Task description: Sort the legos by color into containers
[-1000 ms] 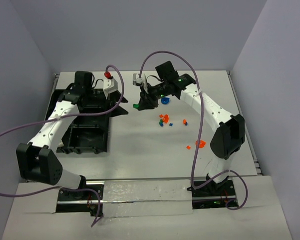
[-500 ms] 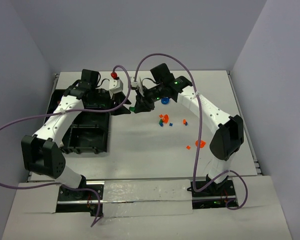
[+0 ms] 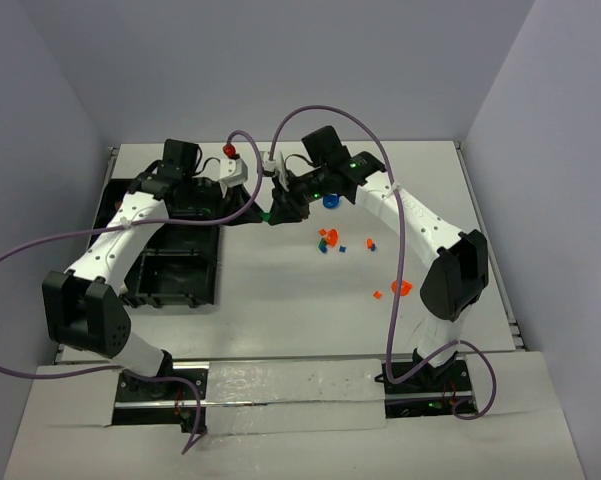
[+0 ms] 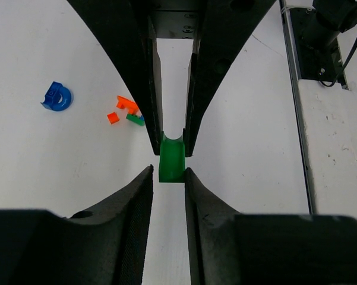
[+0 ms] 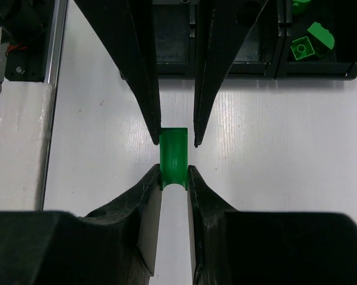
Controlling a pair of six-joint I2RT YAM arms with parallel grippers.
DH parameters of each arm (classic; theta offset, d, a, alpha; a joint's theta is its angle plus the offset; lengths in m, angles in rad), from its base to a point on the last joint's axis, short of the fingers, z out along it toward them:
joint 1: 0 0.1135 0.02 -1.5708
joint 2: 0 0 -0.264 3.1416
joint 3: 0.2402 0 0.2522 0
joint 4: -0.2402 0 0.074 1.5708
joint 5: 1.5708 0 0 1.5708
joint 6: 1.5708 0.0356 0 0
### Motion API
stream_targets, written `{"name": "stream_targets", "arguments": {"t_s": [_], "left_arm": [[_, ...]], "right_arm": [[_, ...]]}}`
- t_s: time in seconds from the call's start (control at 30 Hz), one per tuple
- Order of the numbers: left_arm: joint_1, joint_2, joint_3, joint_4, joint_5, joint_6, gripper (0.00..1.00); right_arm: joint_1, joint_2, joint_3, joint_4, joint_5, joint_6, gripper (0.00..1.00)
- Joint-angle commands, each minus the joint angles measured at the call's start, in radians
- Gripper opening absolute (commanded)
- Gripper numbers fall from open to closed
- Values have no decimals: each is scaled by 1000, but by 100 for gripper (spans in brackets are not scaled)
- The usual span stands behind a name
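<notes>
A green rounded lego (image 3: pixel 267 214) hangs above the table between both grippers. My right gripper (image 5: pixel 174 169) is shut on one end of this green piece (image 5: pixel 173 157). My left gripper (image 4: pixel 168 171) faces it tip to tip, its jaws narrowly astride the other end of the piece (image 4: pixel 172 159). One finger touches and a thin gap shows at the other. The black compartment tray (image 3: pixel 216 262) lies at the left, with green bricks (image 5: pixel 303 46) in one corner cell. Loose legos lie right of centre: a blue round one (image 3: pixel 330 200) and an orange cluster (image 3: pixel 327 238).
More small pieces lie further right: an orange one (image 3: pixel 401 288), a tiny red-orange one (image 3: pixel 377 295) and another (image 3: pixel 370 244). Purple cables arch over both arms. The left wrist view shows the blue piece (image 4: pixel 56 97) and orange cluster (image 4: pixel 128 107) left of the fingers.
The left arm moved slightly right to meet the right gripper, and its jaws narrowed round the green piece. The right gripper shifted slightly left, still holding it.
</notes>
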State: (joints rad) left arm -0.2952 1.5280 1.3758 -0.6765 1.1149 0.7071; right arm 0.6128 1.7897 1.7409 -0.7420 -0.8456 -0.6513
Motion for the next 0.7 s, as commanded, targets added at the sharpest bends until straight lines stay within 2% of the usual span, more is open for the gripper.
{"name": "stream_targets", "arguments": {"t_s": [0.0, 0.1, 0.17, 0.27, 0.33, 0.43, 0.57, 0.6, 0.67], "left_arm": [[-7, -28, 0, 35, 16, -3, 30], [-7, -29, 0, 43, 20, -15, 22], [-7, -30, -1, 50, 19, -25, 17], [-5, -45, -20, 78, 3, -54, 8], [3, -61, -44, 116, -11, -88, 2], [53, -91, -93, 178, -15, -164, 0], [170, -103, -122, 193, -38, -214, 0], [211, -99, -125, 195, -72, -227, 0], [254, -83, -118, 207, -181, -257, 0]], "right_arm": [[5, -29, 37, 35, -4, 19, 0], [5, -27, 40, 38, 5, 30, 1], [5, -24, 39, 47, 14, 46, 7], [4, -21, 42, 60, 48, 80, 49], [4, -23, 37, 73, 79, 103, 65], [-7, -47, 0, 116, 121, 131, 84], [-54, -79, -49, 147, 146, 165, 90], [-75, -91, -72, 152, 154, 173, 97], [-109, -111, -117, 154, 179, 178, 99]]}}
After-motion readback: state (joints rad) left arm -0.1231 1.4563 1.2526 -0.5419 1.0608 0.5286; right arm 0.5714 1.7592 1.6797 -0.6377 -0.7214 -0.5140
